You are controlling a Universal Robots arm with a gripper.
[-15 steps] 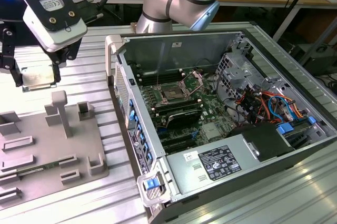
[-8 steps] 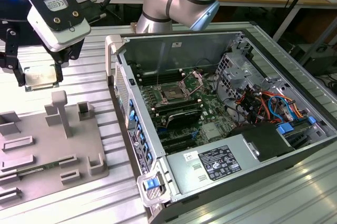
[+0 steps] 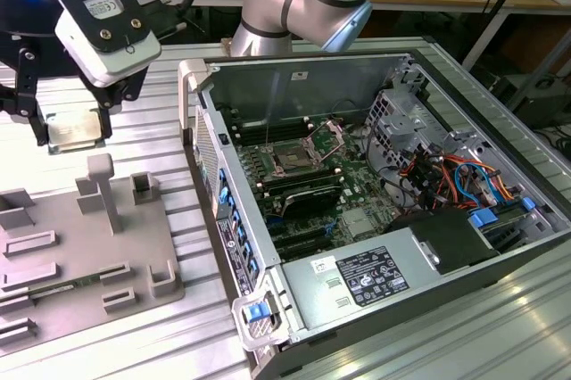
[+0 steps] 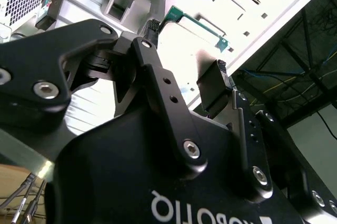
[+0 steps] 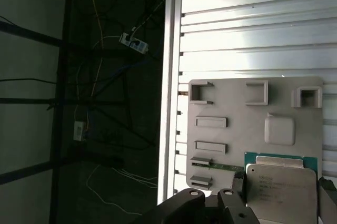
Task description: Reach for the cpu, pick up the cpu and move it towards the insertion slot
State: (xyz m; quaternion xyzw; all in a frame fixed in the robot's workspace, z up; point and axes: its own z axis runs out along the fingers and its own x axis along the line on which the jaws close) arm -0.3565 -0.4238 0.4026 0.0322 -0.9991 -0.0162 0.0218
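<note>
In the exterior view, the cpu (image 3: 77, 128), a thin silvery square chip, hangs level in the air above the ribbed table, up at the view's left. My gripper (image 3: 73, 136) is shut on it, one black finger on each side. In the first wrist view the cpu (image 5: 279, 188) shows its pale metal top and green edge between the fingers (image 5: 238, 186). The second wrist view catches the chip's green rim (image 4: 196, 22) past the black finger links (image 4: 158, 84). The insertion slot (image 3: 293, 159), dark with a silver frame, lies on the motherboard well to the right of the cpu.
A grey tray (image 3: 80, 246) with raised holder blocks lies below the gripper, also seen as the tray (image 5: 237, 134) in the first wrist view. The open computer case (image 3: 428, 246) has tall side walls, a power supply and cable bundles. The table's edge (image 5: 171, 77) drops off beside the tray.
</note>
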